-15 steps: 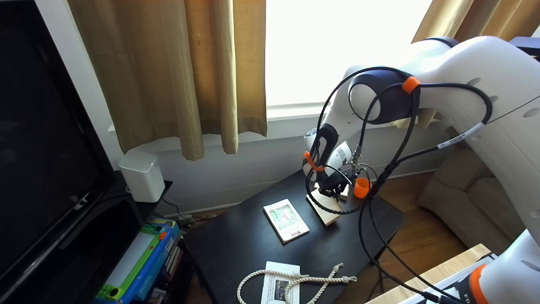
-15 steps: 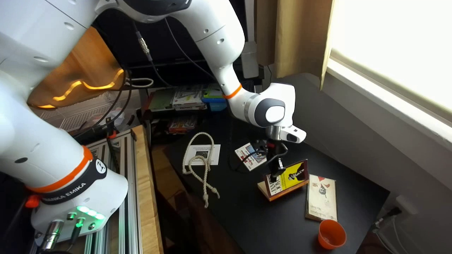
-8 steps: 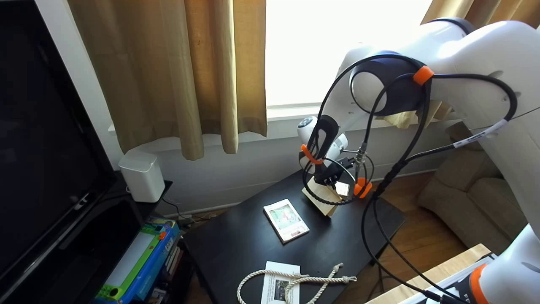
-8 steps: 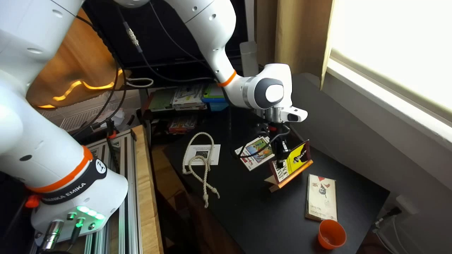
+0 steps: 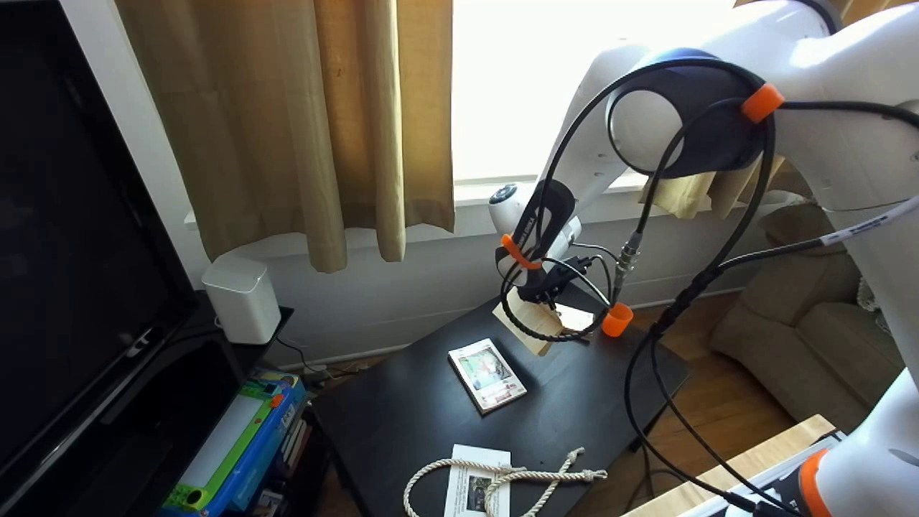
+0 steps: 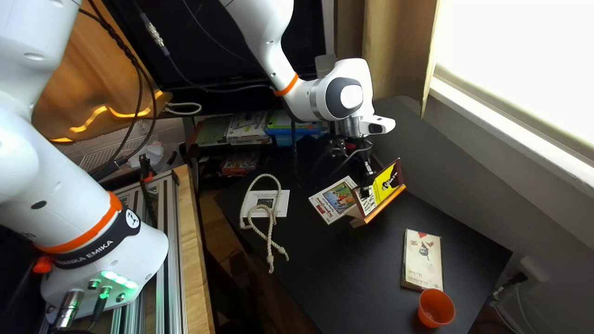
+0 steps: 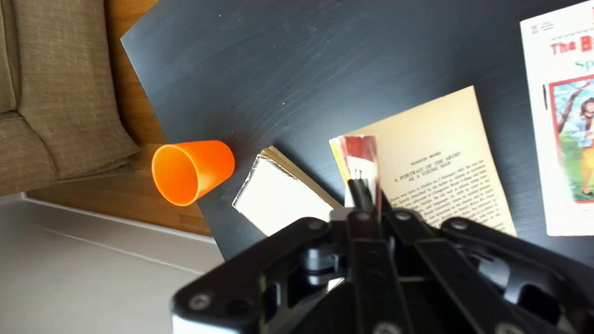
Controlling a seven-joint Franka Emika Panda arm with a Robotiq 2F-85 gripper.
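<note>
Seemingly mid-lift, the book [image 6: 378, 195] is clamped by its cover [image 6: 386, 180] in the claw [image 6: 366, 190], right of centre in an exterior view, and slow movement is probably needed next.

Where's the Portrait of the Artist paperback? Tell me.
In the wrist view, the paperback is open right of centre, its cover pinched in the gripper, between the pale book at left and the illustrated book at right.
</note>
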